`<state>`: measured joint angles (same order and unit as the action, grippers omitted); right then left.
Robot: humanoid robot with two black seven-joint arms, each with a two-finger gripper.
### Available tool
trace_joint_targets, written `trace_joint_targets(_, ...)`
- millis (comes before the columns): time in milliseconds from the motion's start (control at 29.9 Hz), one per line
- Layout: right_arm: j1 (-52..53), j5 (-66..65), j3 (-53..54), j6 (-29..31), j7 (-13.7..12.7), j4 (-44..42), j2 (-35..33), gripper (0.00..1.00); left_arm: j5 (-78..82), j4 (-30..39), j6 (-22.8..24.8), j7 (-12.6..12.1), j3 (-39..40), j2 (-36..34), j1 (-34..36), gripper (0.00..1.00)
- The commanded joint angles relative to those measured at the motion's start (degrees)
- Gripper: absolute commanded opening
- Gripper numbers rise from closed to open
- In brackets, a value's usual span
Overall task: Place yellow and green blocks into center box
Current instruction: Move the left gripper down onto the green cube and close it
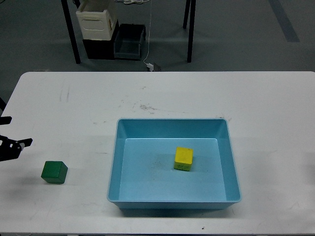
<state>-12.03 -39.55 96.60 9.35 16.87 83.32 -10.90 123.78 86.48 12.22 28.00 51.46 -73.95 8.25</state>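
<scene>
A yellow block (183,159) lies inside the light blue box (114,162) at the middle of the white table. A green block (54,172) sits on the table to the left of the box, near the front left. My left gripper (15,131) reaches in from the left edge, just above and left of the green block and not touching it. Its two dark fingers stand apart, open and empty. My right gripper is out of view.
The white table (197,93) has light scuff marks behind the box. On the floor beyond the far edge stand black table legs (72,34), a cream crate (96,22) and a dark bin (129,42).
</scene>
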Motion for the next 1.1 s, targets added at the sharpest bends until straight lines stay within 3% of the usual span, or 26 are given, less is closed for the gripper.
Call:
trace_joint_targets(0, 0.0, 0.0, 0.0, -0.2, 0.0, -0.1, 0.0, 1.00, 1.2, -0.2, 0.0, 0.0, -2.9, -0.5, 0.0, 0.98)
trace_joint_targets(268, -0.1, 0.0, -0.1, -0.3, 0.0, -0.1, -0.1, 1.00, 0.8, -0.1, 0.0, 0.0, -10.1, -0.8, -0.1, 0.98)
trace_joint_targets(1071, -0.4, 0.0, 0.0, -0.4, 0.1, -1.1, 0.0, 1.00, 0.1, -0.7, 1.8, 0.0, -16.0, 6.9, 2.7, 0.98)
